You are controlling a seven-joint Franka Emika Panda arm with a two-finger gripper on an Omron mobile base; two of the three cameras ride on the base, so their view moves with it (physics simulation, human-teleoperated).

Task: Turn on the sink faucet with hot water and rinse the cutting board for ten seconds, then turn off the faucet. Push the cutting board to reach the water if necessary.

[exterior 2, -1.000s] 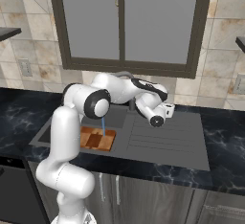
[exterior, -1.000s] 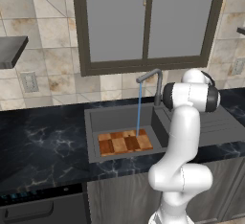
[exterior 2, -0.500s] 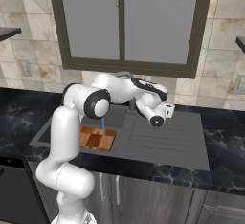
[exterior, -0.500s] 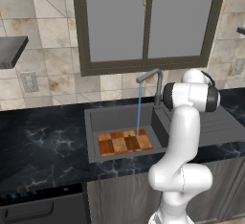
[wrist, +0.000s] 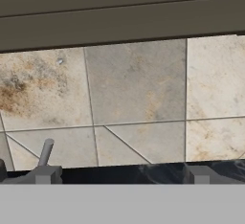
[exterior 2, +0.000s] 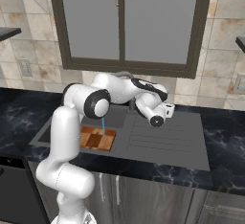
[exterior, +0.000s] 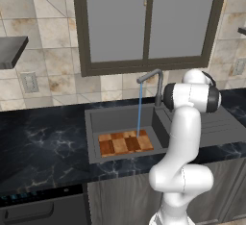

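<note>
The sink faucet (exterior: 156, 85) stands behind the sink (exterior: 96, 123), and a thin blue stream of water (exterior: 140, 108) falls from its spout. The stream lands on the right part of the checkered wooden cutting board (exterior: 125, 142), which lies flat on the basin floor. In the right base view the water (exterior 2: 103, 124) hits the cutting board (exterior 2: 97, 138) beside my forearm. My gripper (exterior 2: 168, 109) hovers to the right of the faucet, above the back of the drainboard, and faces the wall. In the hand view the gripper (wrist: 122, 175) is open with nothing between its fingertips (wrist: 46, 175), and a slim grey lever (wrist: 46, 152) rises by the left one.
The ribbed drainboard (exterior 2: 165, 137) stretches to the right of the basin. Black marbled countertop (exterior: 38, 147) runs on both sides. A tiled wall (wrist: 139, 98) and the dark window frame (wrist: 119, 17) stand close in front of the hand.
</note>
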